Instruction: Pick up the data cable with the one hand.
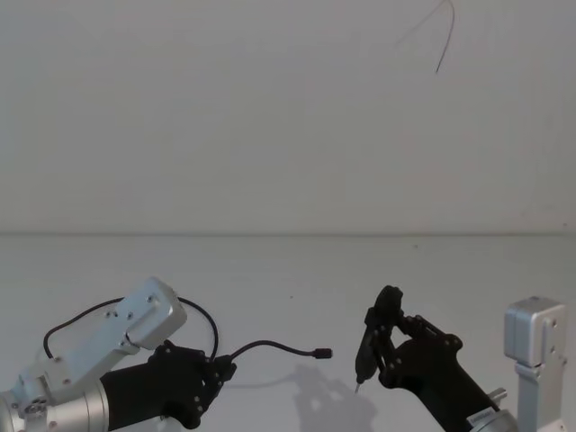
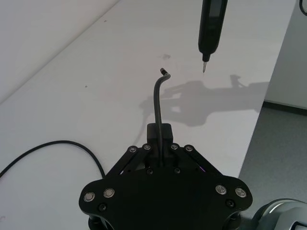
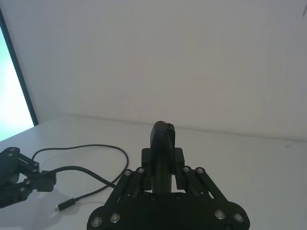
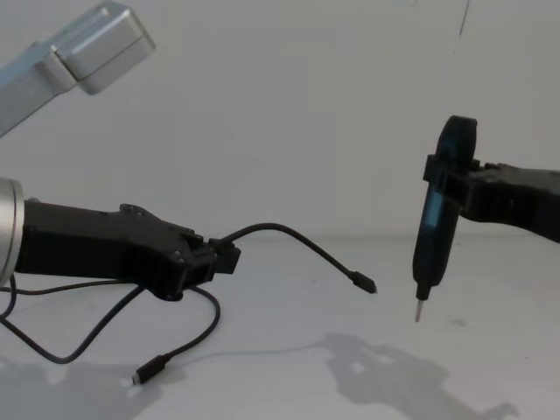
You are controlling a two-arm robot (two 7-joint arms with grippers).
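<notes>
A plain white wall backs a white desk that runs across to you from its far edge. Toward the desk's near left corner, your left hand is clamped on the data cable, gripping it some way back from one end. Your right hand, over the near right part of the desk, is closed around a pen-shaped tool, which stands upright with its metal tip pointing down and clear of the surface. From the left hand's grip, a short stretch of the cable rises, arches over and runs towards the desk's right edge. Its long axis lies roughly along the near edge, and the raised plug hangs in the air, tipped downward, well short of the tool. The rest trails back from the hand in loose loops on the desk towards the near left corner, and the other plug lies flat on the surface. Expect it to be very light and limp: the short end holds its curve, but the long tail will sag and drag. It is thin and smooth enough to slip through the pads. The present hold some way behind the plug looks sound, since the thicker plug would likely act as a stop.
</notes>
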